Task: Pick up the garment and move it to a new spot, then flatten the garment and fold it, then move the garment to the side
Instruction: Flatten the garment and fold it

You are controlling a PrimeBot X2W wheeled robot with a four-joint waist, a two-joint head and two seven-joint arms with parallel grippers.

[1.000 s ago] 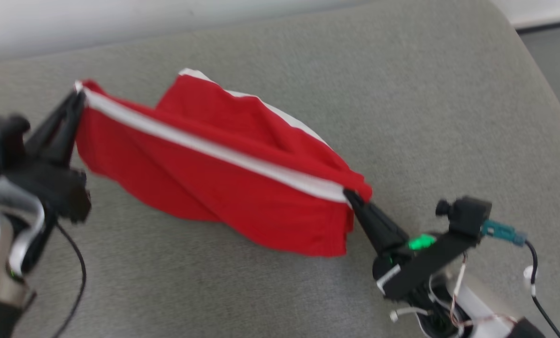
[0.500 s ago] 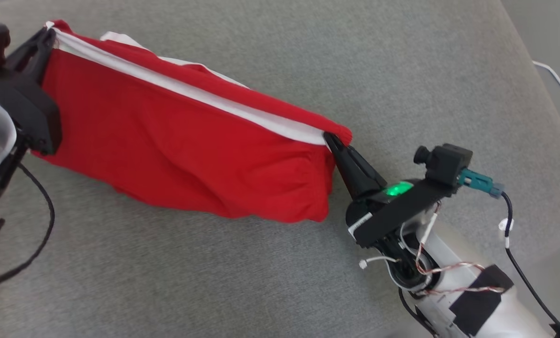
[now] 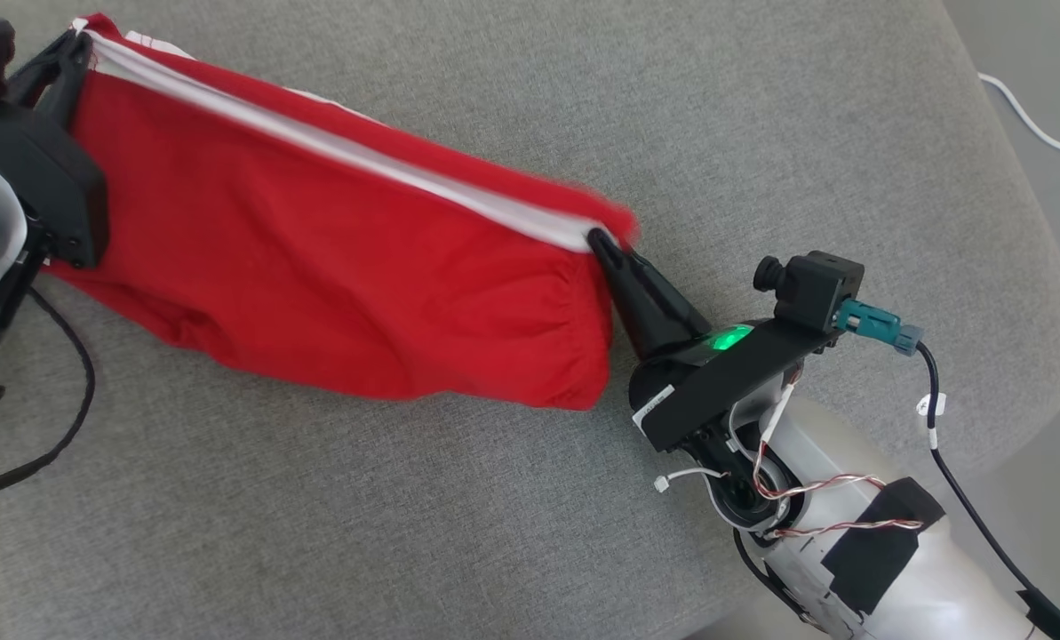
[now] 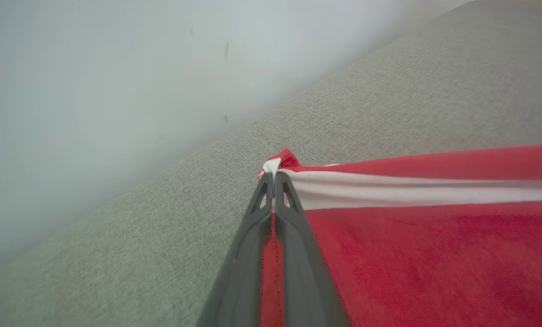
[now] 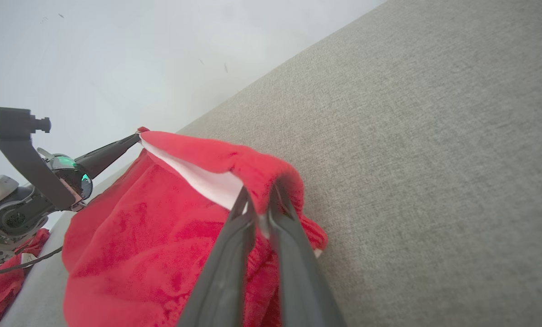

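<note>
Head view. Red garment held up over the grey cushion, stretched between both arms across the cushion's middle. White band runs along its top edge, drawn nearly straight. Below the band the cloth sags in loose folds toward the cushion top. Cannot tell whether the lower hem rests on the cushion or hangs just clear.

Left end effector: fingers pressed together on the band's end corner, toward the cushion's far side. A small tuft of red and white cloth pokes out past the tips, and red cloth shows in the slit between the two fingers lower down.

Right end effector: pinching the opposite corner of the band, nearer the cushion's rounded corner. In the right wrist view the two fingers stand a sliver apart, with white band between them and red cloth bunched over the tips. That corner is blurred in the head view.

Green light glows on the right wrist housing. Black cable trails from the wrist camera down past the cushion's near edge. White cord lies on the floor beyond the cushion's rounded corner. Pale wall behind the cushion's far edge.
</note>
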